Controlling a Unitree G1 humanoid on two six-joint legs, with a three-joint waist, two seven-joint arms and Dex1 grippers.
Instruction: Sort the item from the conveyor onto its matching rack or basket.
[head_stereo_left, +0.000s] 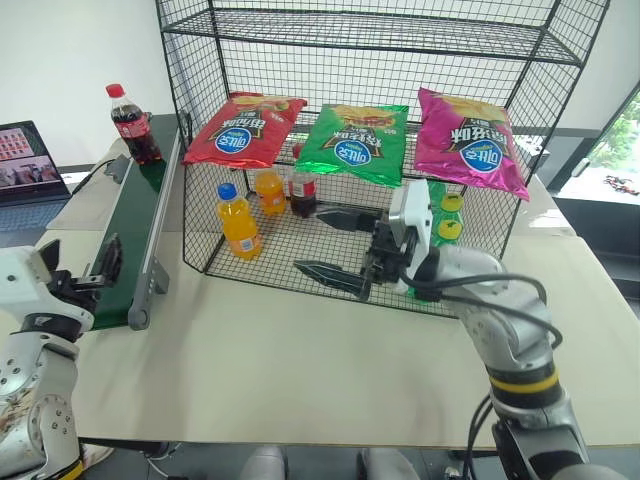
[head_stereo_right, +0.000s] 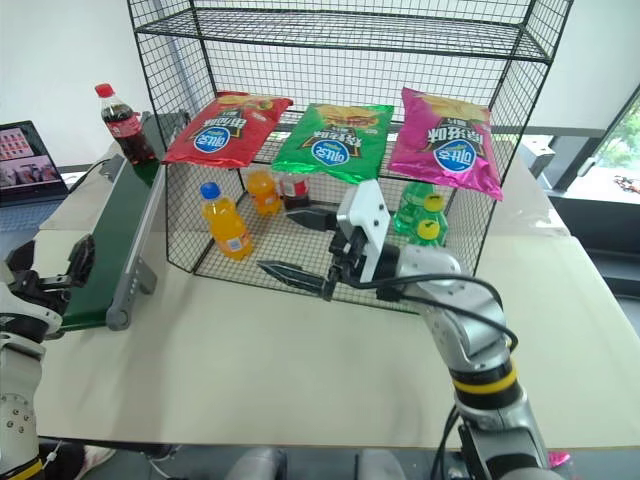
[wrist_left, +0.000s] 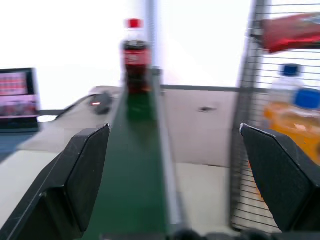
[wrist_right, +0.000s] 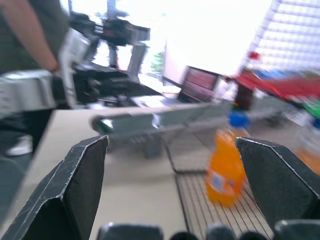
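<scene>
The cola bottle (head_stereo_left: 133, 124) stands upright at the far end of the conveyor (head_stereo_left: 138, 220), untouched. Both the left gripper (wrist_left: 175, 170) and right gripper (head_stereo_left: 338, 245) have fingers spread, holding nothing. Align the left fingers around the bottle's body before closing, then carry it to the rack (head_stereo_left: 380, 60).

Cola bottle (head_stereo_left: 132, 125): dark brown-black liquid, red cap, red label with white script. Conveyor (head_stereo_left: 135, 220): dark green belt, grey rails. Rack (head_stereo_left: 370, 120): black square-grid wire mesh. 3 chip bags on it: red (head_stereo_left: 243, 130), green (head_stereo_left: 357, 143), magenta (head_stereo_left: 467, 141), each with a blue-and-white round logo. Orange drink bottle (head_stereo_left: 238, 222): blue cap. Desk (head_stereo_left: 300, 370): beige. Both grippers' fingers (head_stereo_left: 330, 270): black.
</scene>
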